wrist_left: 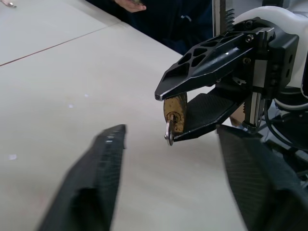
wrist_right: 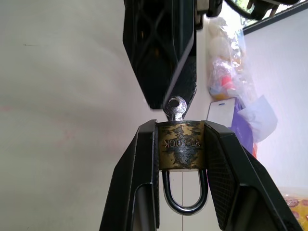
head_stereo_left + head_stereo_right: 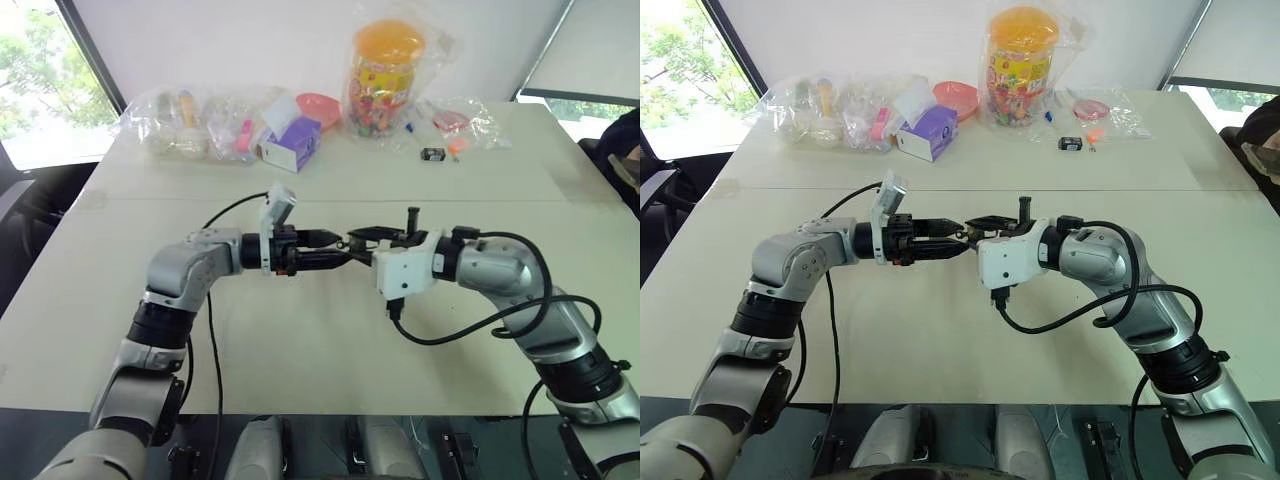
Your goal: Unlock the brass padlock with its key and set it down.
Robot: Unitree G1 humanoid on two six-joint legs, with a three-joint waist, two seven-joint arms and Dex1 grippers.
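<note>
The right gripper squeezes the brass padlock, with its key sticking out. The left gripper waits open beside the key, not touching it

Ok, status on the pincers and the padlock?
Right pincer clamped on brass padlock, shackle closed. Key seated in the lock. Left pincer open around the key, not gripping. Nothing in the way.

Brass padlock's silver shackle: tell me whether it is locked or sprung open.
Locked, it seems: in the right wrist view both legs of the silver shackle run up into the brass padlock. The small silver key sits in its keyhole.
</note>
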